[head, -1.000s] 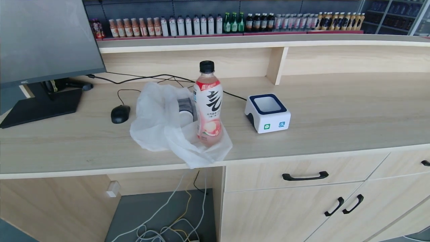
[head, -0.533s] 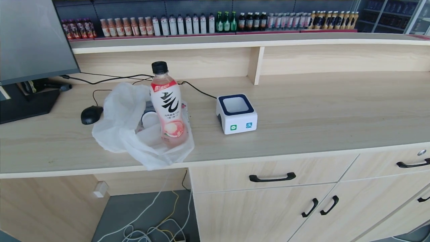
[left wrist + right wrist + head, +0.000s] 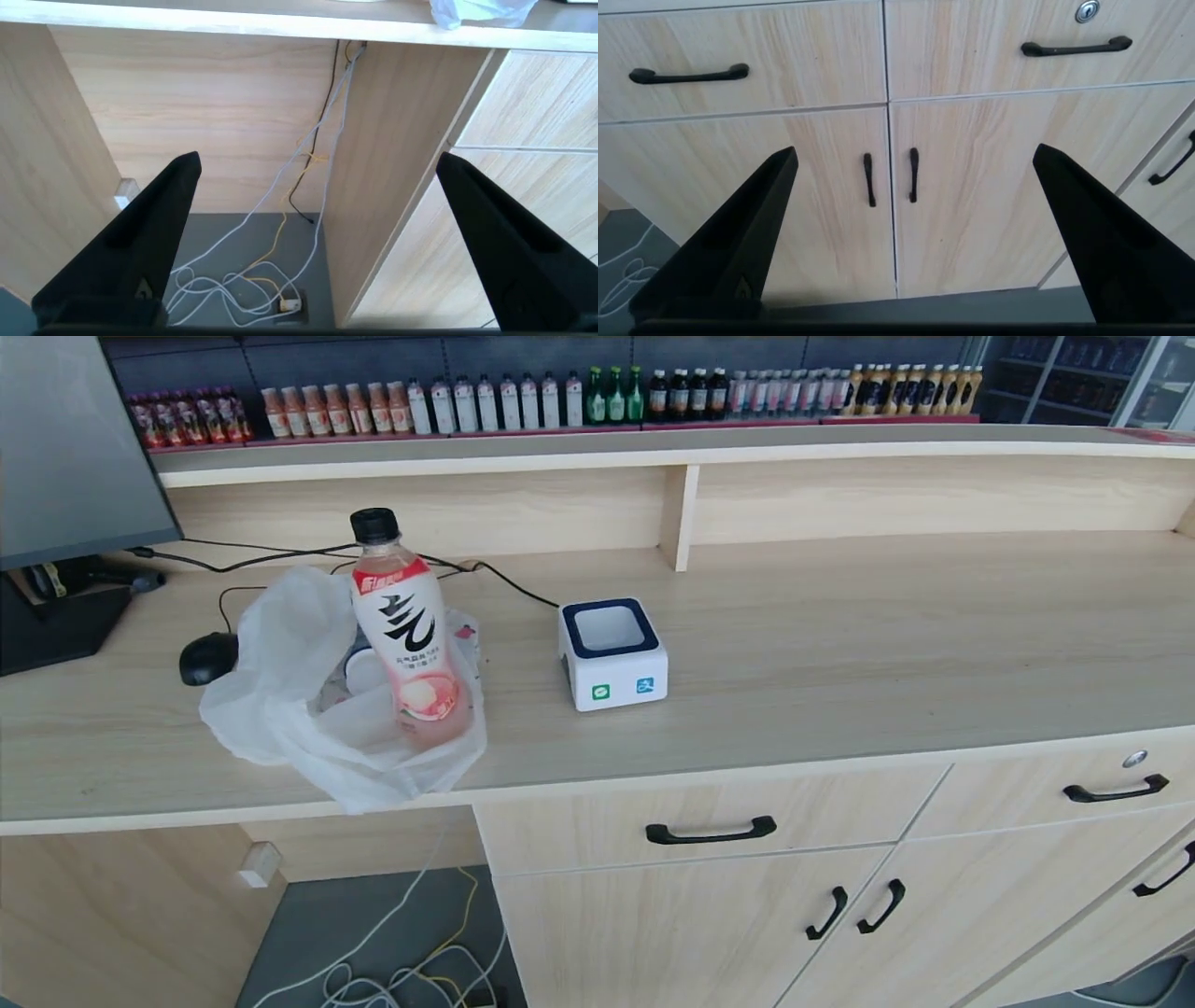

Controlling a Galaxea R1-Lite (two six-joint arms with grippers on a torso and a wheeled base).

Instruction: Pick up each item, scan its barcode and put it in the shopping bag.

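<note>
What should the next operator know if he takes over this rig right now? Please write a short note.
Left gripper: open and empty, held low in front of the open bay with cables.
Right gripper: open and empty, held low facing the cabinet doors.
Things: the bottle stands upright inside the shopping bag on the counter. The scanner sits beside the bag, apart from it.
Done: the bottle is bagged. A second item lies behind it, too hidden to identify.
Left: the pictures cannot tell whether the items were scanned, so probably confirm that first.
</note>
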